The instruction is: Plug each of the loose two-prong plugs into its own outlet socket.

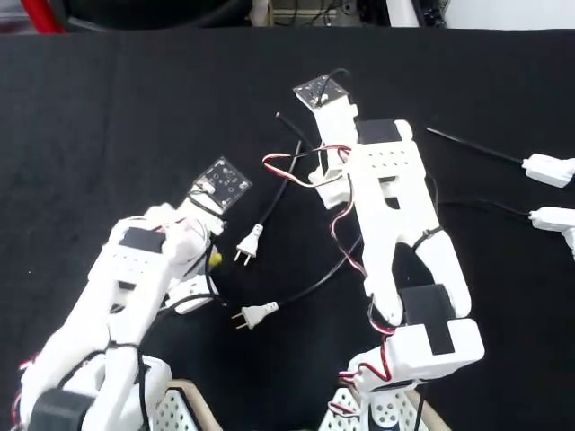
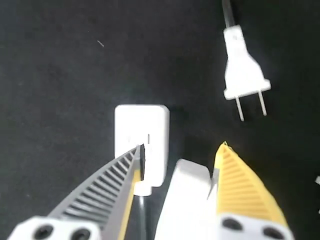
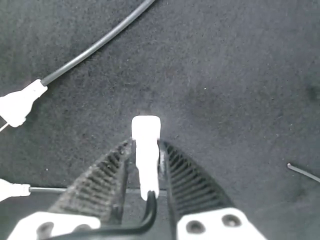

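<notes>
Left jaws, one ribbed grey, one ribbed yellow, stand spread, the grey tip touching a flat white rectangular outlet socket on the black felt-like surface; a white two-prong plug lies near, apart. Right jaws, black and ribbed, pinch a narrow rounded white connector trailing a black cord.
</notes>
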Motion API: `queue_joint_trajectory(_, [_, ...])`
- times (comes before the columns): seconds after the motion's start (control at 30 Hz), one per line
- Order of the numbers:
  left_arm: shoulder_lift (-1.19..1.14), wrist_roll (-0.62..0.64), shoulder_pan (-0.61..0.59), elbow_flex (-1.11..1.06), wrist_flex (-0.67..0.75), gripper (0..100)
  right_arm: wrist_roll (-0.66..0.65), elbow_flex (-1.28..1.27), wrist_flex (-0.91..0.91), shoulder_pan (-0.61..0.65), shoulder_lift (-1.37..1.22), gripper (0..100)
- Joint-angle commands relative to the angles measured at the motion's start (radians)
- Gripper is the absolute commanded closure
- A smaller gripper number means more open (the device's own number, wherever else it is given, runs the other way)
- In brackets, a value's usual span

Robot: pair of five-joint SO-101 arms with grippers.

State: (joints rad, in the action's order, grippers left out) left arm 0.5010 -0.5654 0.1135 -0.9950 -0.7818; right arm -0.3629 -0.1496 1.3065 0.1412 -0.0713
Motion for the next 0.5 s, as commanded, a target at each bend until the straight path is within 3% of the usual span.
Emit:
queue_joint_trajectory(0.0, [-0.147,0.009,-0.019,0.114,-0.003,77,-0.009,0.058,-0.002,-0.012,0.008,98.7])
queue_joint_trajectory(0.23, [-0.454,-0.028,-0.147,0.292,0.015,78,-0.009,0.056,-0.002,-0.012,0.008,98.7])
queue_joint_trajectory(0.47, [-0.482,-0.048,-0.153,0.32,0.018,80,-0.009,0.056,-0.002,-0.012,0.008,98.7])
